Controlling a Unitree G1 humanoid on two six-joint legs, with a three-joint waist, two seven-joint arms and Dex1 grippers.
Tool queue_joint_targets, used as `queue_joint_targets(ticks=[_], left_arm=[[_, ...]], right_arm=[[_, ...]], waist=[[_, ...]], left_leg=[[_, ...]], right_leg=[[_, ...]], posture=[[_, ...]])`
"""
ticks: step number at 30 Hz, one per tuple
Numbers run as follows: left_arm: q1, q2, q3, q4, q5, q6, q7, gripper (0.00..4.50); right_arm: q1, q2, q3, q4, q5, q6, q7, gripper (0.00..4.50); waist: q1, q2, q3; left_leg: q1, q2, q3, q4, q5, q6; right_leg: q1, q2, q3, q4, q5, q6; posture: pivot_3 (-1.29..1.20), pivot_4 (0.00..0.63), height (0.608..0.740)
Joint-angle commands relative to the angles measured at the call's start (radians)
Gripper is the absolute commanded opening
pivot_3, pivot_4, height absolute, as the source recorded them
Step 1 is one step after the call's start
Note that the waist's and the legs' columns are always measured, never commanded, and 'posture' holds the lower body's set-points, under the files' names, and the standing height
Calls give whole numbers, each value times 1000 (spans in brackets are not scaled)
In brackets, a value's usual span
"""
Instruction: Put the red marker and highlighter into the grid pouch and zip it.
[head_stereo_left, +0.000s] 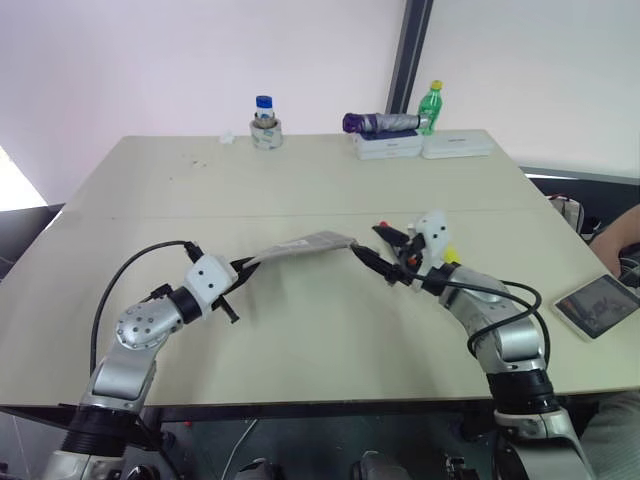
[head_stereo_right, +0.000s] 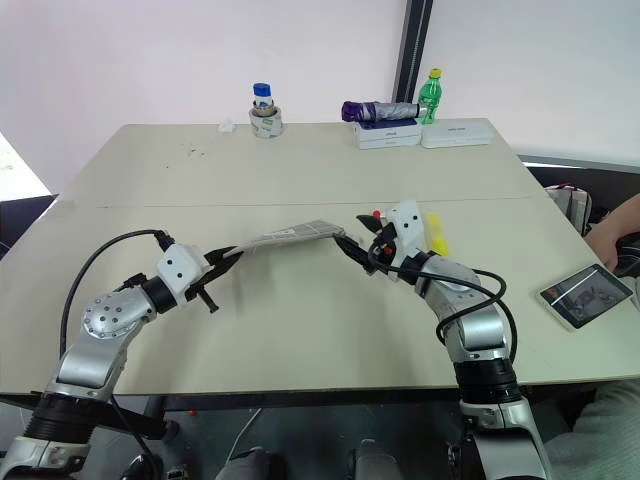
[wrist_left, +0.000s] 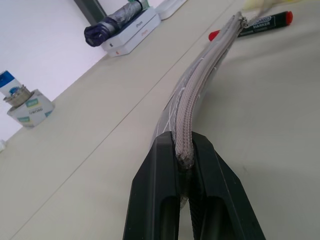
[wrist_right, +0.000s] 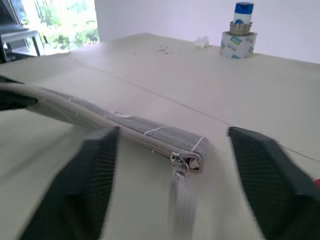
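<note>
Head views
- Surface (head_stereo_left: 300, 330): pale tabletop, carrying all items.
- Grid pouch (head_stereo_left: 305, 246): grey, stretched between the two arms, raised above the surface at its left end; zipper edge faces the near side.
- Left gripper (head_stereo_left: 243, 266): closed on the pouch's left end.
- Right gripper (head_stereo_left: 372, 250): fingers spread, just off the pouch's right end, holding nothing.
- Highlighter (head_stereo_right: 435, 231): yellow, lying on the surface just beyond the right wrist.
- Red marker (head_stereo_right: 376, 214): only its red tip is visible, beside the right gripper.
- Far edge: tape roll with blue-capped bottle (head_stereo_left: 265, 125), white boxes (head_stereo_left: 420, 145) with a folded purple umbrella (head_stereo_left: 380, 123) on top, green bottle (head_stereo_left: 430, 106).
- Right edge: tablet (head_stereo_left: 597, 305), with a person's arm near it.

Left wrist view
- Left gripper (wrist_left: 183, 162): both fingers pinch the zipper seam at the pouch's end; the pouch (wrist_left: 197, 90) curves away from them.
- Red marker (wrist_left: 267, 22): dark body, red cap, lying on the surface at the pouch's far end.
- Second red tip (wrist_left: 214, 35): shows beside the pouch; its object cannot be told.

Right wrist view
- Right gripper (wrist_right: 172, 150): fingers wide apart, one on each side of the pouch's end, not touching it.
- Grid pouch (wrist_right: 125, 125): zipper pull hangs at the closed near corner.
</note>
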Motion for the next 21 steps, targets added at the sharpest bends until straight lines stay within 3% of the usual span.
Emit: queue_joint_targets(ticks=[1, 8, 13, 21], left_arm=[[-7, 8, 22, -25, -2, -10, 12, 0], [-2, 5, 20, -30, -9, -9, 7, 0], [-7, 7, 21, -34, -7, -8, 8, 0], [-7, 12, 25, -43, -13, -4, 3, 0]], right_arm=[[2, -30, -19, -16, 2, -43, 15, 4449], [-19, -61, 23, 14, -16, -13, 35, 4449], [-14, -15, 85, 72, -75, 31, -40, 4449], [-66, 122, 76, 204, -78, 34, -158, 4449]], waist=[[0, 0, 0], [-2, 0, 0], [-1, 0, 0], [-4, 0, 0]], left_leg=[[0, 0, 0, 0, 0, 0], [0, 0, 0, 0, 0, 0], [0, 0, 0, 0, 0, -1], [0, 0, 0, 0, 1, -2]], right_leg=[[0, 0, 0, 0, 0, 0], [0, 0, 0, 0, 0, 0], [0, 0, 0, 0, 0, 0], [0, 0, 0, 0, 0, 0]], posture=[[0, 150, 740], [0, 150, 740], [0, 150, 740], [0, 150, 740]])
